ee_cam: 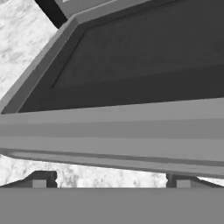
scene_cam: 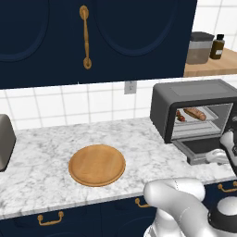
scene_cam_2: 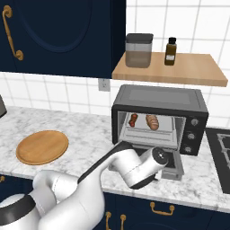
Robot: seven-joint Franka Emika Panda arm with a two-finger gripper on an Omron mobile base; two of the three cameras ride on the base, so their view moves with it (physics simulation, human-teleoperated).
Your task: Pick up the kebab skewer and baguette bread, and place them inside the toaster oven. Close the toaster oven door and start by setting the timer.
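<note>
Close under the hand camera runs the grey bar handle (ee_cam: 113, 131) of the toaster oven door (ee_cam: 144, 61), stretching straight across the view, with the dark glass panel and its grey frame beyond it and marble countertop (ee_cam: 22, 39) at the upper left. Two dark fingertips (ee_cam: 39, 180) rise just below the bar, set far apart near the two sides of the view, so the gripper (ee_cam: 111, 181) stands wide open with the handle in front of it and nothing between its fingers.

From the base views, the white arm reaches low in front of the toaster oven (scene_cam_2: 159, 112), which sits on the counter to the right. Its door (scene_cam: 203, 149) is folded down and lies open, roughly level, toward the robot. Inside, on the metal tray (scene_cam_2: 150, 128), the kebab skewer (scene_cam_2: 133, 120) lies at the left and the baguette bread (scene_cam_2: 152, 121) just beside it at the right, apart from each other. Three knobs (scene_cam_2: 193, 134) line the oven's right front panel.

A round wooden board (scene_cam: 97, 165) sits bare on the marble well to the left of the oven. Above the oven, a wooden shelf (scene_cam_2: 197, 72) carries a lidded canister (scene_cam_2: 139, 50) and a small dark bottle (scene_cam_2: 170, 51). Navy cabinets with brass handles (scene_cam: 85, 37) hang over the counter.
</note>
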